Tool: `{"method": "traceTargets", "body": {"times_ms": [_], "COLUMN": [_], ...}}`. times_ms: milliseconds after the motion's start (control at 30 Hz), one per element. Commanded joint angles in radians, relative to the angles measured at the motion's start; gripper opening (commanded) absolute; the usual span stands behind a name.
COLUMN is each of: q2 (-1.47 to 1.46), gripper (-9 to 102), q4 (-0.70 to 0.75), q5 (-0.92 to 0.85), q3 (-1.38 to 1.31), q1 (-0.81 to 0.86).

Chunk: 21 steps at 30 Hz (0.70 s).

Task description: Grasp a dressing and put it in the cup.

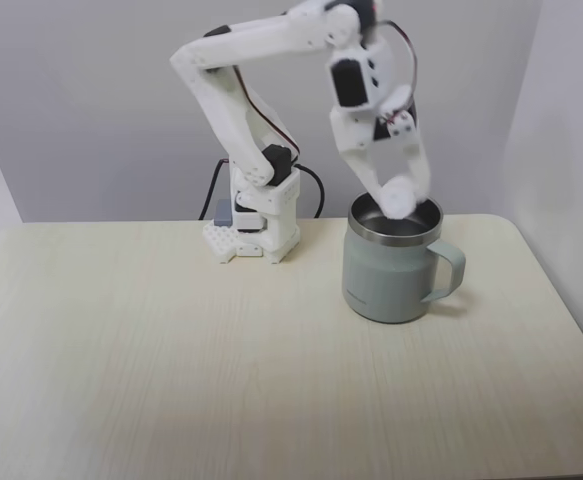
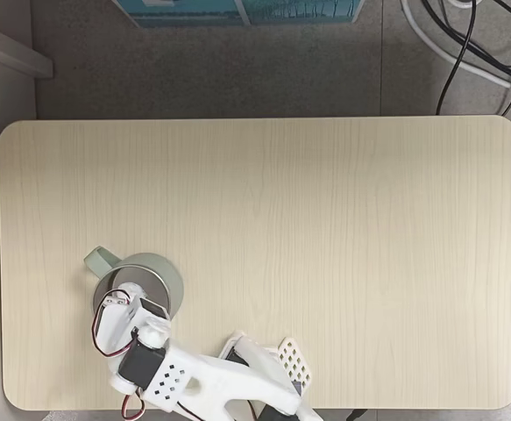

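Fixed view: jaws hold dressing (image 1: 400, 196) over cup (image 1: 391, 270); logo unreadable.

White printed-plastic arm (image 1: 241, 90) here, smooth blocky links with black servo motors set into the joints. Thin red and black wires loop along the far side of the upper link. A grid of small dark holes marks one housing (image 2: 169, 379). Pale tapered fingers (image 1: 416, 170), and a ribbed white base block (image 1: 256, 225) trailing a thick black cable.
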Motion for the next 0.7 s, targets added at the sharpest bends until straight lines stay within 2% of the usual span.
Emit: {"method": "traceTargets", "body": {"times_ms": [0, 667], "q2": [-0.084, -0.158], "gripper": [29, 28], "q4": [0.021, 0.063], "q5": [-0.015, -0.020], "q3": [0.000, 0.034], "q1": [-0.015, -0.032]}}
